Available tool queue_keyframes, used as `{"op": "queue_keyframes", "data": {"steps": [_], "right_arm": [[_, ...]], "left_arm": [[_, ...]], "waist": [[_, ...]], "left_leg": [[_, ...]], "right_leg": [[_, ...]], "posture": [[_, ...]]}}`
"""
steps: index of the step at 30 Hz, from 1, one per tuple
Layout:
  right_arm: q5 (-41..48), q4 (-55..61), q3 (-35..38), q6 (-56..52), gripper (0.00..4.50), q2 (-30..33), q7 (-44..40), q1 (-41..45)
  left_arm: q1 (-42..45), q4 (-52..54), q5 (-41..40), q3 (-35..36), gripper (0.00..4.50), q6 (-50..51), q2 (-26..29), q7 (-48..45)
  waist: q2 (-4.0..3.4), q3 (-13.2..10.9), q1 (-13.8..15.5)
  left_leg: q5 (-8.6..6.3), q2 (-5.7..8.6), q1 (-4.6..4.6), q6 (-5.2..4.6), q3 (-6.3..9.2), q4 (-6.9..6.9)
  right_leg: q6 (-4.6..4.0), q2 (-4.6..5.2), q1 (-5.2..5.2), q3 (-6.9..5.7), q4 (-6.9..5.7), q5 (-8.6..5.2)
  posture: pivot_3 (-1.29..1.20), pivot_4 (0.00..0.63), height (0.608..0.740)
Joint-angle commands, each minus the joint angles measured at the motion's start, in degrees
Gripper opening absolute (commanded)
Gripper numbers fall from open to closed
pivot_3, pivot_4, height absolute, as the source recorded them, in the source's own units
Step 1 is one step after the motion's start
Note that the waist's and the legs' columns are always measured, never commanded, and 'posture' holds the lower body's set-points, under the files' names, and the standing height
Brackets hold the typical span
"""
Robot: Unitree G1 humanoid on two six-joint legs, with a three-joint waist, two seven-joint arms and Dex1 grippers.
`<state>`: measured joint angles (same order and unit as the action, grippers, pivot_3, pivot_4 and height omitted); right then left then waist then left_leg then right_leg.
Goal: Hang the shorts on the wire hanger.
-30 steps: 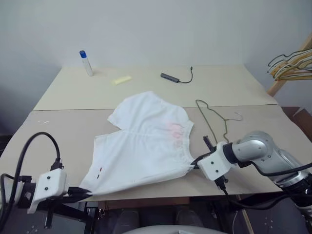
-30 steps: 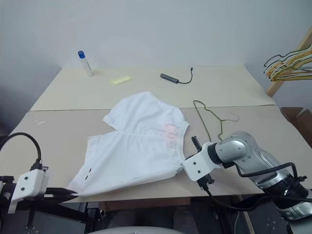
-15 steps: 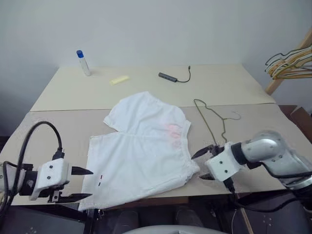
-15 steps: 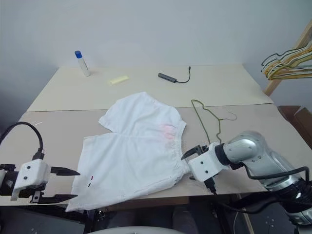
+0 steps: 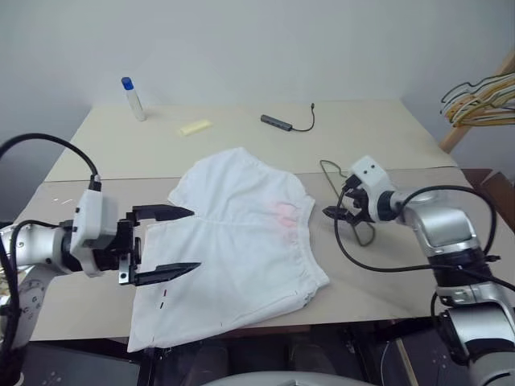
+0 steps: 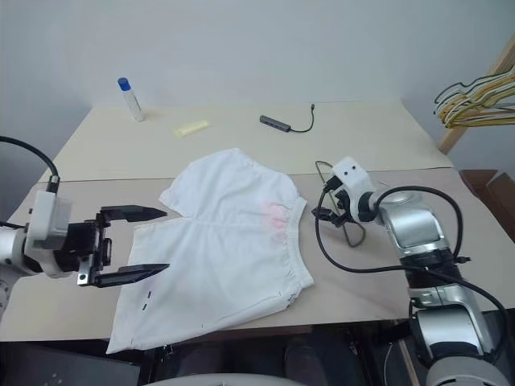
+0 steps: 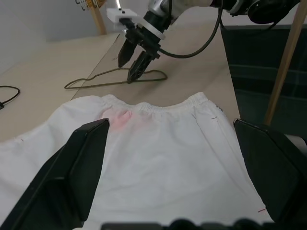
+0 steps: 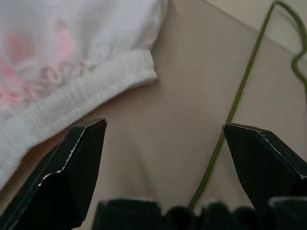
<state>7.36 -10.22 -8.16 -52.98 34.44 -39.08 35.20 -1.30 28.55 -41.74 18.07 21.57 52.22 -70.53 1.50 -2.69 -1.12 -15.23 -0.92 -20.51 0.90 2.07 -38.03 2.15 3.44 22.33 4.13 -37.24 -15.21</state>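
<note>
Your right tool (image 5: 342, 215), fingers spread and empty, hangs right over the wire hanger (image 5: 360, 235), which lies flat on the table (image 5: 241, 133) just beside the waistband side of the shorts (image 5: 237, 241), its long run heading away from you. Your left tool (image 5: 165, 245), also spread and empty, hovers over the shorts' leg-opening end, so the right arm is nearer the hanger.

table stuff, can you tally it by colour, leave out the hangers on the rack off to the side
white: 2, the shorts and the blue-capped bottle
yellow: 1, the small flat piece
dark grey: 1, the adapter with its cable
olive-grey: 1, the wire hanger
total: 5
</note>
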Motion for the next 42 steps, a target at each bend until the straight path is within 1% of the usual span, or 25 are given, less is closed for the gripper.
{"op": "queue_keyframes", "data": {"steps": [1,6,12,16,19,20,21,22,26,28,31,34,35,36,38,39,40,42], "right_arm": [[-0.4,-5.4,2.5,0.5,4.5,-2.6,3.7,2.5],[-0.9,-9.1,2.2,1.9,4.5,-4.3,5.3,2.3],[-1.8,-10.9,3.2,4.8,4.5,-4.5,9.1,1.9],[-0.3,-12.3,3.3,0.7,4.5,-4.0,6.6,2.8],[-1.2,-13.0,0.6,-1.0,3.93,-3.7,4.7,2.3],[-1.7,-13.1,-0.1,-1.1,3.61,-3.7,4.6,2.2],[-1.9,-13.2,0.0,-1.4,3.2,-3.9,4.8,2.2],[-2.2,-13.3,-0.1,-1.5,3.01,-4.1,5.1,2.2],[-3.0,-14.1,-0.3,-1.4,1.6,-4.4,5.6,2.3],[-3.5,-14.2,-0.5,-1.2,0.98,-4.5,5.6,2.2],[-4.0,-14.1,-0.1,-0.6,0.01,-4.7,6.1,2.0],[-3.9,-11.4,3.9,0.3,0.01,-6.2,10.6,2.7],[-4.0,-10.6,4.6,0.3,0.01,-6.5,11.7,2.9],[-3.8,-7.8,5.4,0.6,0.01,-6.8,12.5,2.7],[-3.4,-2.2,6.4,1.4,0.01,-7.2,13.5,1.9],[-3.0,1.3,6.9,2.0,0.01,-7.6,13.9,1.3],[-2.8,3.5,7.2,2.2,0.01,-7.8,14.1,0.9],[-2.3,12.1,6.4,5.3,0.01,-8.3,13.2,-1.4]], "left_arm": [[2.6,0.9,0.0,-2.4,4.49,-0.4,-0.4,0.4],[5.8,0.6,0.2,-5.1,4.49,-0.5,-1.4,1.3],[5.9,0.3,0.1,-5.1,4.49,-0.8,-1.6,1.1],[5.8,0.0,0.4,-5.2,4.49,-1.1,-1.7,1.0],[6.3,0.0,0.4,-5.6,4.5,-1.2,-2.0,1.2],[6.4,0.1,0.4,-5.6,4.5,-1.2,-2.1,1.2],[6.4,0.2,0.5,-5.7,4.5,-1.2,-2.2,1.3],[6.4,0.2,0.5,-5.7,4.5,-1.2,-2.2,1.3],[6.3,0.5,0.7,-5.5,4.5,-1.2,-2.6,1.7],[6.3,0.6,0.8,-5.5,4.5,-1.1,-2.8,1.9],[7.3,0.1,2.2,-6.1,4.5,-1.1,-4.1,4.6],[11.8,-2.4,9.5,-9.5,4.5,2.0,-7.9,16.8],[12.8,-2.9,10.9,-10.2,4.5,2.7,-8.9,19.4],[14.3,-3.7,10.6,-10.4,4.5,4.9,-11.6,23.5],[17.0,-4.7,7.6,-9.7,4.5,10.8,-16.4,30.6],[18.3,-5.3,5.4,-8.9,4.5,13.6,-19.9,34.5],[19.1,-5.5,3.9,-8.2,4.5,15.5,-22.0,36.9],[20.5,-6.8,-5.1,-5.7,4.5,21.0,-29.4,43.4]], "waist": [[0.0,0.0,-0.2],[0.0,0.0,-0.9],[-0.01,0.0,-1.6],[-0.01,0.0,-1.6],[0.0,0.0,-1.6],[0.0,0.0,-1.6],[0.0,0.0,-1.6],[0.01,0.0,-1.6],[0.07,0.1,-1.6],[0.08,0.1,-1.6],[0.1,0.1,-1.6],[0.14,0.2,-1.4],[0.14,0.2,-1.4],[0.14,0.2,-1.5],[0.06,0.1,-1.4],[0.06,0.1,-1.5],[0.06,0.1,-1.5],[0.05,0.1,-1.6]], "left_leg": [[0.0,0.0,0.03,0.0,0.0,0.0],[0.0,0.0,0.08,0.0,-0.01,0.0],[0.0,0.0,0.09,0.0,-0.01,0.0],[0.0,-0.01,0.09,0.0,-0.01,0.0],[0.0,-0.01,0.11,0.0,-0.01,0.0],[0.0,-0.01,0.12,0.0,0.0,0.0],[0.0,-0.02,0.14,0.0,-0.01,0.0],[0.0,-0.02,0.17,0.0,0.0,0.0],[0.0,-0.02,0.23,0.0,-0.01,0.0],[0.0,-0.02,0.23,0.0,0.0,0.0],[0.0,-0.03,0.23,0.0,0.0,0.0],[0.0,-0.02,0.27,0.0,0.01,0.0],[0.01,-0.01,0.27,0.01,0.03,-0.01],[0.04,0.0,0.26,0.02,0.04,-0.01],[0.06,0.03,0.24,0.03,0.06,-0.01],[0.06,0.04,0.18,0.03,0.07,-0.03],[0.06,0.03,0.1,0.03,0.11,-0.03],[0.06,0.03,0.0,0.03,0.19,-0.04]], "right_leg": [[0.0,-0.01,-0.04,-0.01,0.01,0.01],[0.03,-0.04,-0.11,0.0,0.02,0.01],[0.04,-0.04,-0.12,0.03,0.03,0.02],[0.04,-0.05,-0.12,0.03,0.03,0.01],[0.04,-0.05,-0.13,0.03,0.03,0.01],[0.04,-0.06,-0.15,0.03,0.04,0.01],[0.04,-0.06,-0.16,0.03,0.04,0.01],[0.04,-0.06,-0.19,0.03,0.04,0.01],[0.05,-0.08,-0.25,0.03,0.04,0.01],[0.05,-0.08,-0.25,0.03,0.04,0.01],[0.05,-0.08,-0.25,0.03,0.04,0.01],[0.05,-0.08,-0.31,0.03,0.04,0.01],[0.08,-0.08,-0.32,0.03,0.04,0.04],[0.09,-0.08,-0.31,0.05,0.04,0.08],[0.11,-0.08,-0.29,0.07,0.04,0.11],[0.13,-0.07,-0.23,0.08,0.03,0.12],[0.14,-0.09,-0.17,0.1,0.03,0.13],[0.13,-0.08,-0.09,0.08,0.02,0.14]], "posture": [[0.01,0.0,0.74],[0.01,0.0,0.74],[0.01,0.0,0.74],[0.01,0.0,0.74],[0.01,0.0,0.74],[0.01,0.0,0.74],[0.01,0.0,0.74],[0.01,0.0,0.74],[0.01,0.0,0.74],[0.01,0.0,0.74],[0.01,0.0,0.74],[0.01,0.0,0.74],[0.01,0.0,0.74],[0.0,0.0,0.74],[0.0,0.0,0.74],[0.0,0.0,0.74],[-0.01,0.0,0.74],[-0.01,0.0,0.74]]}}
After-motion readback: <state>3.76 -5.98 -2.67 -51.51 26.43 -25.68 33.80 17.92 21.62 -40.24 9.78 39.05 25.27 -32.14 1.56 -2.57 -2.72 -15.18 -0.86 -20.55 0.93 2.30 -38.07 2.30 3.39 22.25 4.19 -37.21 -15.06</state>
